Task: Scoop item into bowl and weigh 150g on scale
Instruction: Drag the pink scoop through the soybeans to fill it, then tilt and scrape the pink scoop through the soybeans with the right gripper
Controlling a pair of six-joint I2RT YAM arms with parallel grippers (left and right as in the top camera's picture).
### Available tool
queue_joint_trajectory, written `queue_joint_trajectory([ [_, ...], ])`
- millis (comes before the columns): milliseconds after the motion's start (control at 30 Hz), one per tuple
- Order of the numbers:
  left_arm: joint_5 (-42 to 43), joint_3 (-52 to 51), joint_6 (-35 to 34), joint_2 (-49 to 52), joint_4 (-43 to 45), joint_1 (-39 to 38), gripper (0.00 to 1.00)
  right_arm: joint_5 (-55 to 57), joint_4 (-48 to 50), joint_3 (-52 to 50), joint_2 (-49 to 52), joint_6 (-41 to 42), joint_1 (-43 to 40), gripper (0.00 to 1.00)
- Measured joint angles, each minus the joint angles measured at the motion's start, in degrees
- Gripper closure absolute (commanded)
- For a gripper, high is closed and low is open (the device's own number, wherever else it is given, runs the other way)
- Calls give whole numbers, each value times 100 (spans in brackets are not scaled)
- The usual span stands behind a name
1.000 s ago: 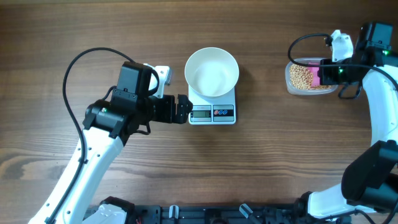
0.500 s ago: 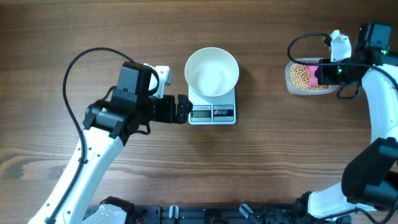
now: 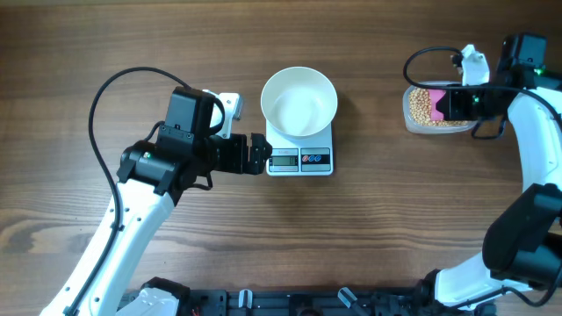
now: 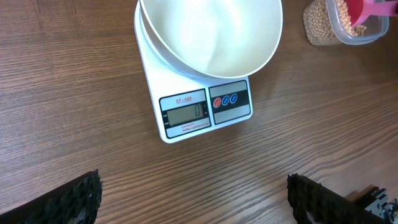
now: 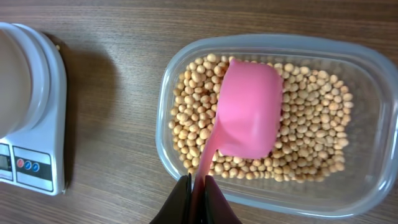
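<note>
many round tan beans [image 5: 311,143], clear tub [image 5: 261,38], pink scoop [image 5: 249,106]

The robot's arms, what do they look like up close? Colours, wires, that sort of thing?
The left arm and right arm are smooth white tubes with chunky black joint blocks. A black cable loops loosely over each. The left hand is black, its fingers faced with knobbly black pads; the right hand is slim and dark.

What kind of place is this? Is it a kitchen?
Probably a robot test bench, not a real kitchen: a wooden table with a white bowl on a kitchen scale, a tub of beans with a pink scoop, and two robot arms.
</note>
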Motion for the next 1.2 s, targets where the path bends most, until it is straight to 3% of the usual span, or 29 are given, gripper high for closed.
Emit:
queue_joint_trajectory([
  [1200,0,0,-2,0,0,0,0,-1467,-90,-11,323,247,-815,96],
])
